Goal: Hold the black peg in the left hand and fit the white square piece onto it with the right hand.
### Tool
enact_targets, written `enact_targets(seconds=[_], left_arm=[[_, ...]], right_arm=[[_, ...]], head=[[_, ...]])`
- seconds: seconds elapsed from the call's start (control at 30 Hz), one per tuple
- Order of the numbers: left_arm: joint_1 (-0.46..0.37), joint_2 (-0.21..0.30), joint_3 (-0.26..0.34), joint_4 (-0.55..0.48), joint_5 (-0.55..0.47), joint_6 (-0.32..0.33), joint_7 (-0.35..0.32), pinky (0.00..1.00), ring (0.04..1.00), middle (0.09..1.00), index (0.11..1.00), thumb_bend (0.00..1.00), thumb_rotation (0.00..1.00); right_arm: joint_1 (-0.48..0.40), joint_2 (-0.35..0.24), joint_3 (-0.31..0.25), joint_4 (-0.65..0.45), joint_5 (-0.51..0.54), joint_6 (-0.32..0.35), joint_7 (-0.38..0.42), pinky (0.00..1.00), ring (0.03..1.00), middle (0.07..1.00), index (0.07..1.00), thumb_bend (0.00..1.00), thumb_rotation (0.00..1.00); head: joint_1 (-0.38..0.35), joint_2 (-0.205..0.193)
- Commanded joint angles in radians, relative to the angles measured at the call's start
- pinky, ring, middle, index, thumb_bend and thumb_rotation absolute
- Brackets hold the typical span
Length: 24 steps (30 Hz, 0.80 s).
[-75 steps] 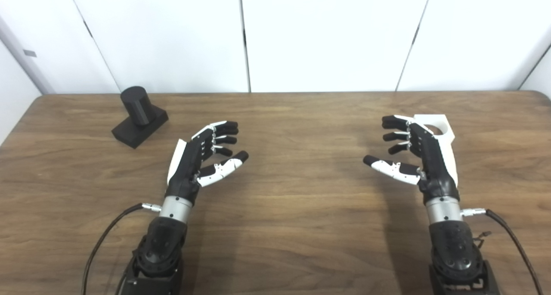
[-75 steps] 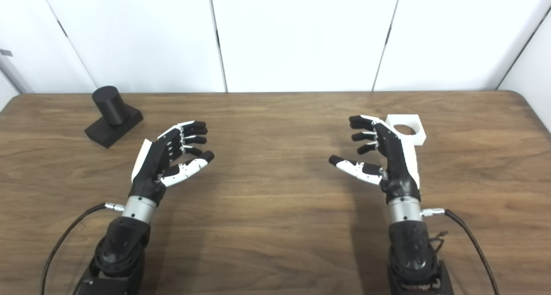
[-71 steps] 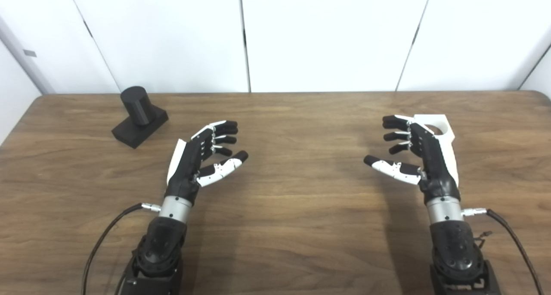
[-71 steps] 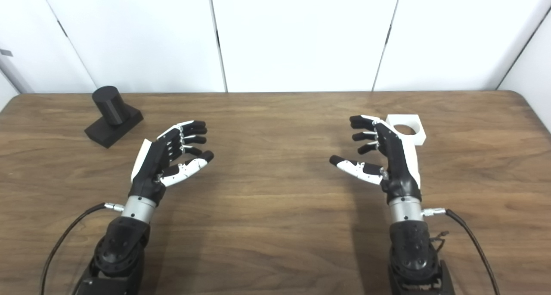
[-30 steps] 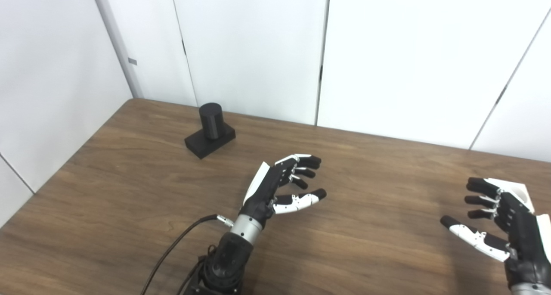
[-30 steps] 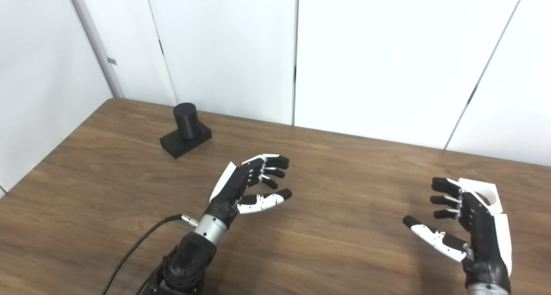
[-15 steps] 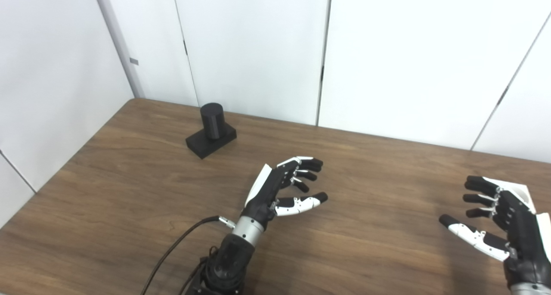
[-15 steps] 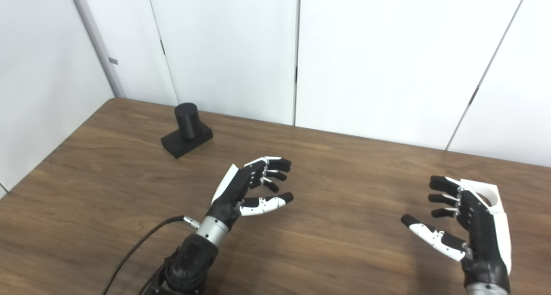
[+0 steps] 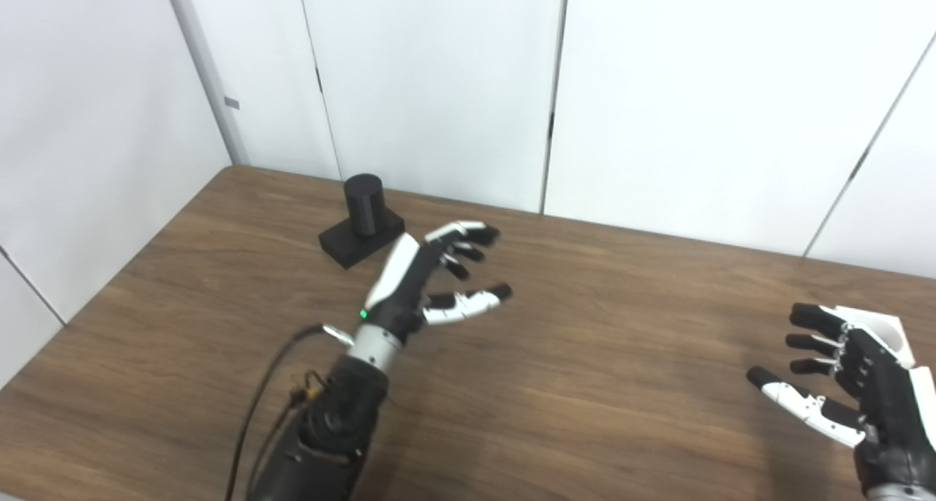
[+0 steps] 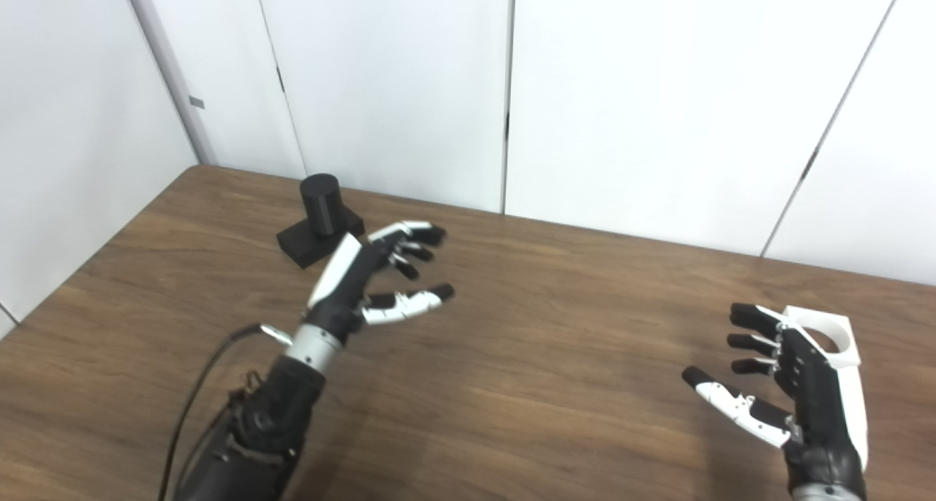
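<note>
One black peg stands near the table's far left corner — one white square piece near its right edge. Left hand and right hand — both spread, empty.

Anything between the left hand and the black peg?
Nothing visible. The left hand is open, just right of the black peg, with only bare table between them. The peg stands upright on its base, untouched.
</note>
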Motion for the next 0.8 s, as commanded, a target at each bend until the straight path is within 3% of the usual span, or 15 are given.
enact_targets(seconds=[0.0, 0.13, 0.2, 0.5, 0.7, 0.77], left_arm=[[-0.065, 0.029, 0.026, -0.026, -0.011, 0.001, 0.013, 0.54, 0.699, 0.767, 0.731, 0.72, 0.20], [-0.096, 0.045, 0.064, -0.030, 0.025, 0.052, 0.044, 0.55, 0.700, 0.768, 0.733, 0.73, 0.20], [-0.105, 0.041, 0.076, -0.033, 0.054, 0.079, 0.070, 0.61, 0.740, 0.772, 0.733, 0.72, 0.21], [-0.181, 0.074, 0.090, 0.025, 0.152, 0.109, 0.149, 0.69, 0.813, 0.796, 0.735, 0.71, 0.23], [-0.230, 0.106, 0.101, 0.087, 0.165, 0.105, 0.184, 0.61, 0.765, 0.787, 0.736, 0.73, 0.21], [-0.243, 0.115, 0.105, 0.103, 0.163, 0.111, 0.187, 0.63, 0.780, 0.797, 0.739, 0.74, 0.20]], right_arm=[[-0.024, -0.004, -0.006, -0.036, 0.006, -0.015, -0.001, 0.55, 0.681, 0.742, 0.717, 0.54, 0.00], [-0.025, -0.005, -0.007, -0.038, 0.005, -0.008, 0.000, 0.55, 0.680, 0.742, 0.719, 0.55, 0.00], [-0.026, -0.005, -0.009, -0.039, 0.009, -0.003, 0.001, 0.55, 0.681, 0.745, 0.722, 0.54, 0.00], [-0.031, -0.008, -0.005, -0.035, 0.004, -0.011, 0.000, 0.54, 0.679, 0.739, 0.717, 0.54, 0.00], [-0.034, -0.006, -0.005, -0.043, 0.003, -0.005, -0.001, 0.53, 0.667, 0.732, 0.714, 0.53, 0.00], [-0.035, -0.005, -0.005, -0.044, 0.001, 0.000, -0.002, 0.53, 0.665, 0.732, 0.708, 0.53, 0.00]], head=[[0.000, 0.002], [0.004, -0.001], [0.004, -0.001], [0.010, -0.005], [0.009, -0.008], [0.009, -0.009]])
